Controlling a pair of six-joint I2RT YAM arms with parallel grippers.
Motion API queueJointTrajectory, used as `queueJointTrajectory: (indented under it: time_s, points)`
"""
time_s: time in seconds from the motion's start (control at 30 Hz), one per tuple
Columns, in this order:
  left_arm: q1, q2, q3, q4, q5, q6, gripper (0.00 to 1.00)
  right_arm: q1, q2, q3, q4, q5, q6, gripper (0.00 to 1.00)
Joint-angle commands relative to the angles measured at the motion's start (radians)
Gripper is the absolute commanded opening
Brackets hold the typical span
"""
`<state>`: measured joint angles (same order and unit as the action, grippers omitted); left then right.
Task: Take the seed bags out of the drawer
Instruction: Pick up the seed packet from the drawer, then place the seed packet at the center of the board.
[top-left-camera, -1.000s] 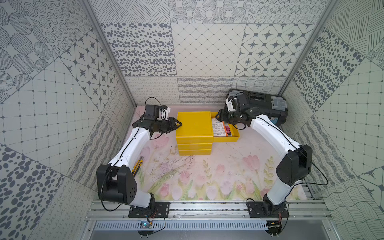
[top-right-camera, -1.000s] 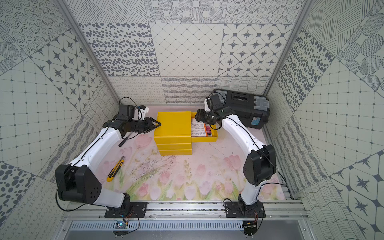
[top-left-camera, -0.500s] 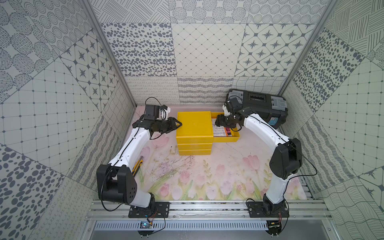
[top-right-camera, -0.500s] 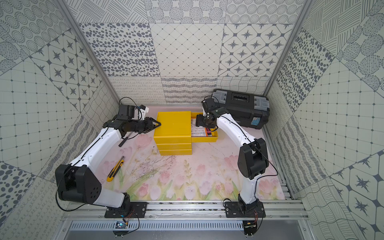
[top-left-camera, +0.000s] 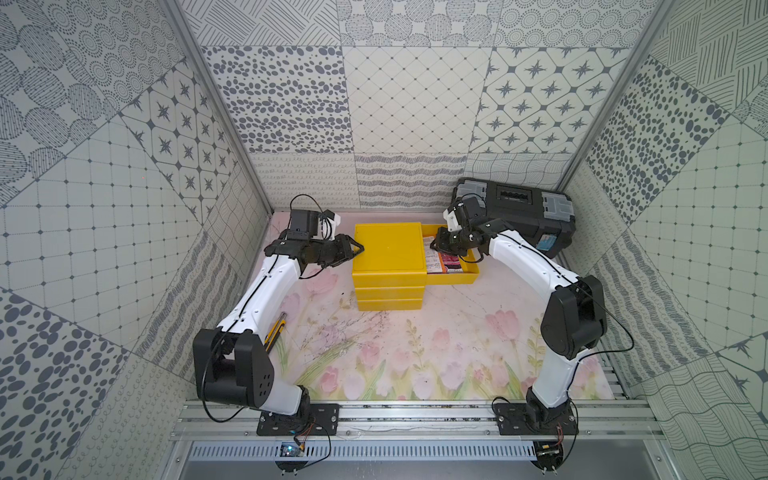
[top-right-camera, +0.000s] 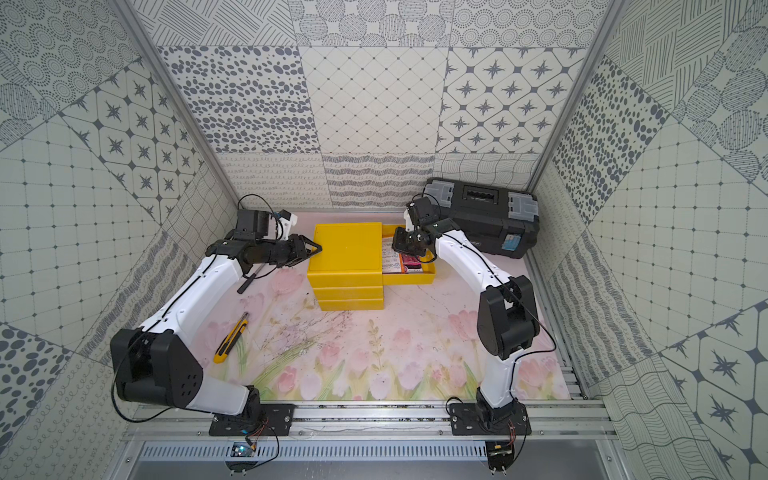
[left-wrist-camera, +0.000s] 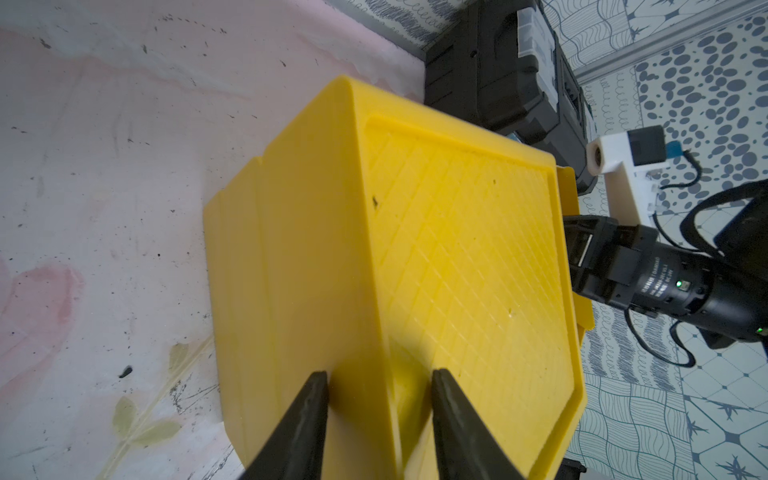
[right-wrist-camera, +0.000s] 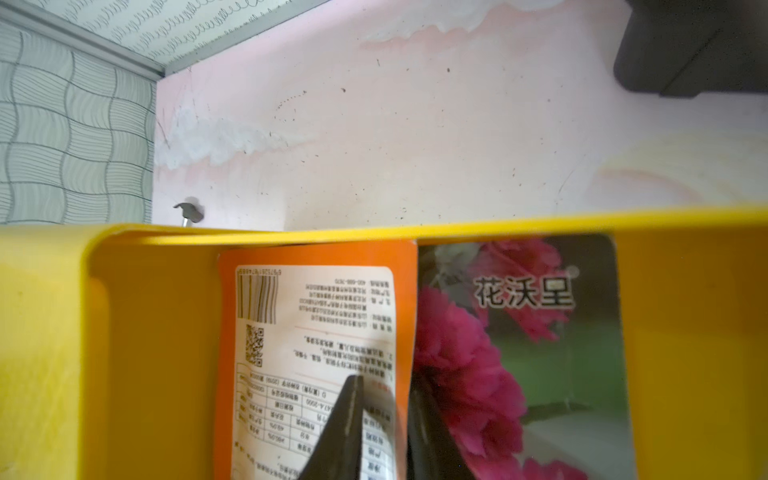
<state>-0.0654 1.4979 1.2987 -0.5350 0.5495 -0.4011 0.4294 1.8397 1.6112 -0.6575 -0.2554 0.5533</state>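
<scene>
drawer (top-left-camera: 457, 277): top level of the yellow cube (top-left-camera: 388, 249), pulled out to the cube's right, just below frame centre in both top views; two lower levels not pulled out
seed bags (top-left-camera: 446, 262): inside the drawer, lying flat, at the end nearest the cube
orange-edged seed bag (right-wrist-camera: 316, 316): white label side up, barcode and QR code showing, one short end against the drawer wall (right-wrist-camera: 124, 332)
flower-photo seed bag (right-wrist-camera: 519, 353): touching beside the orange-edged one, pink blooms on green, same wall
right gripper (right-wrist-camera: 386, 386): reaching down into the drawer from the upper right in a top view (top-right-camera: 405, 247); fingers (right-wrist-camera: 345, 424) nearly together, pinching the orange-edged seed bag along the long edge where it meets the flower-photo one; bag lying in the drawer
left gripper (left-wrist-camera: 378, 399): at the cube's left side, upper corner, in a top view (top-left-camera: 357, 249); narrow gap between fingers, one over the side face, one over the top face; contact with the cube not clear
toolbox (top-left-camera: 515, 203): black, grey latches, upper right of the floor, behind the right arm, near the drawer but apart
utility knife (top-right-camera: 231, 338): yellow, lower left of the mat (top-right-camera: 415, 353), beside the left arm, well apart from the cube
</scene>
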Motion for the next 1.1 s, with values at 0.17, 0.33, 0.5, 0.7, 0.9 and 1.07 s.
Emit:
queueJointTrajectory:
  time_s: [0.17,0.33,0.5,0.7,0.9,1.07]
  points:
    - [0.005,0.019,-0.016,-0.156,-0.091,0.013,0.43,-0.012,-0.111,-0.050,0.062,-0.039,0.054,0.03]
    - [0.005,0.018,-0.018,-0.159,-0.097,0.017,0.43,-0.032,-0.179,-0.053,0.060,-0.027,0.051,0.00]
    - [0.006,0.014,-0.019,-0.161,-0.103,0.018,0.43,-0.070,-0.234,-0.047,0.040,-0.027,0.025,0.00]
    - [0.008,0.014,-0.020,-0.163,-0.103,0.018,0.43,-0.144,-0.307,-0.065,0.019,-0.066,-0.006,0.00]
    - [0.007,0.014,-0.020,-0.161,-0.102,0.018,0.43,-0.264,-0.401,-0.088,0.019,-0.142,-0.009,0.00]
    - [0.008,0.014,-0.019,-0.162,-0.102,0.018,0.43,-0.403,-0.491,-0.120,0.019,-0.188,-0.012,0.00]
